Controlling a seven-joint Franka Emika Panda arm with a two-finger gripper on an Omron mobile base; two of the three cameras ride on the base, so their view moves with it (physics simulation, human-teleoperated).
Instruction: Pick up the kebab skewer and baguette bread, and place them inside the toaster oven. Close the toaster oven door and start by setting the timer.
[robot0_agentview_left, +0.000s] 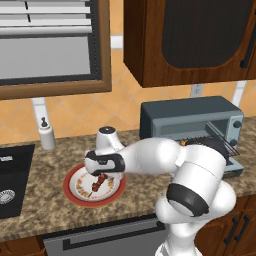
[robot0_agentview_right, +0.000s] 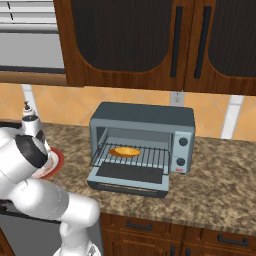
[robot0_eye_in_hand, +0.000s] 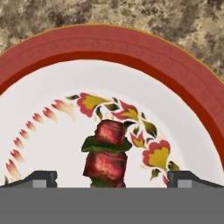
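Observation:
The kebab skewer (robot0_eye_in_hand: 106, 155), red meat chunks with green pieces, lies on a white plate with a red rim (robot0_eye_in_hand: 109, 41). My gripper (robot0_eye_in_hand: 112, 179) hangs just above it, open, with one fingertip (robot0_eye_in_hand: 41, 178) on each side of the skewer and not touching it. From the left base view the gripper (robot0_agentview_left: 101, 175) points down over the skewer (robot0_agentview_left: 98, 185) on the plate (robot0_agentview_left: 72, 192). The baguette bread (robot0_agentview_right: 125, 151) rests on the wire rack inside the toaster oven (robot0_agentview_right: 142, 117). The toaster oven door (robot0_agentview_right: 129, 179) is dropped open.
A white soap dispenser (robot0_agentview_left: 46, 134) stands at the wall left of the plate, and a dark sink (robot0_agentview_left: 10, 182) lies further left. Wooden wall cabinets (robot0_agentview_right: 150, 45) hang over the oven. Its knobs (robot0_agentview_right: 183, 142) are on its right side.

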